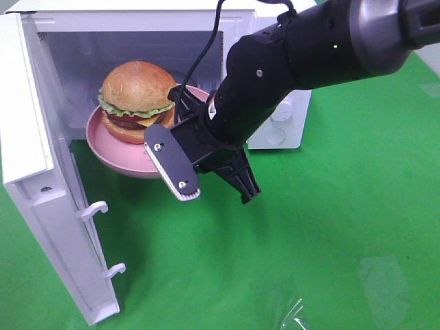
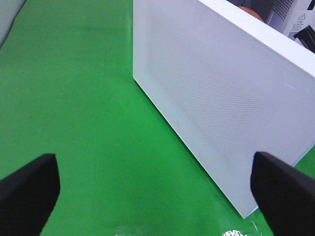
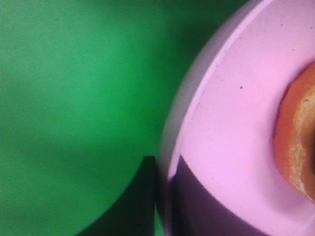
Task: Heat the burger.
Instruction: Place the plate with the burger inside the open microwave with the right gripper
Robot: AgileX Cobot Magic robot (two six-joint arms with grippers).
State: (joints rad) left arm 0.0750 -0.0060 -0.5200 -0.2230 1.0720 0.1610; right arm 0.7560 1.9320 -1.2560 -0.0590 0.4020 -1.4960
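The burger (image 1: 137, 96), with its golden bun, lettuce and dark patty, sits on a pink plate (image 1: 113, 148) held at the mouth of the open white microwave (image 1: 137, 20). My right gripper (image 1: 184, 103) is shut on the plate's right rim. In the right wrist view its dark fingers (image 3: 145, 196) pinch the pink plate (image 3: 236, 128) at the rim, and the edge of the burger (image 3: 295, 137) shows. The right gripper (image 3: 165, 201) straddles that rim. My left gripper (image 2: 155, 196) stands wide open over green cloth, holding nothing, beside the door's outer face. The high view does not show it.
The microwave door (image 1: 41, 172) is swung open to the left, with two latch hooks (image 1: 93, 210) sticking out. Its white outer panel (image 2: 221, 98) takes up the upper right of the left wrist view. Control knobs (image 1: 278, 113) are on the microwave's right. Green cloth (image 1: 330, 227) covers the table; clear plastic (image 1: 295, 316) lies at the front edge.
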